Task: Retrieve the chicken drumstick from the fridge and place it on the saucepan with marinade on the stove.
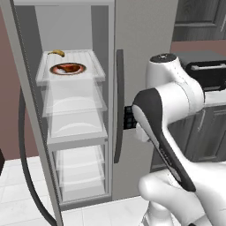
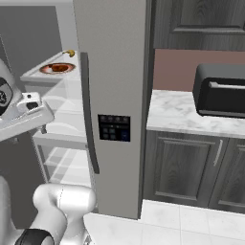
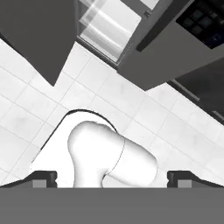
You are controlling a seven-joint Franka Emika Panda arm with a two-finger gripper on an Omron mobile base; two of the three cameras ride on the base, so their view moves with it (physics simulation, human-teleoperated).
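Observation:
The fridge (image 1: 132,44) (image 2: 115,72) stands with its left door swung open and its right door shut. On its top clear shelf lies the reddish-brown chicken drumstick (image 1: 66,68) (image 2: 58,68), resting on a round white plate with a dark red rim (image 1: 80,69). My gripper (image 3: 112,178) points down at the tiled floor in front of the fridge. It is well below and to the right of the drumstick, and its jaws are open with nothing between them. The saucepan with marinade and the stove are out of view.
A small curved yellow-brown item (image 1: 56,52) (image 2: 70,52) lies behind the plate. The open door's edge (image 1: 26,110) stands at the left. The shut door's long dark handle (image 1: 118,106) is close beside my arm. A black appliance (image 2: 222,91) sits on the marble counter (image 2: 172,112) to the right.

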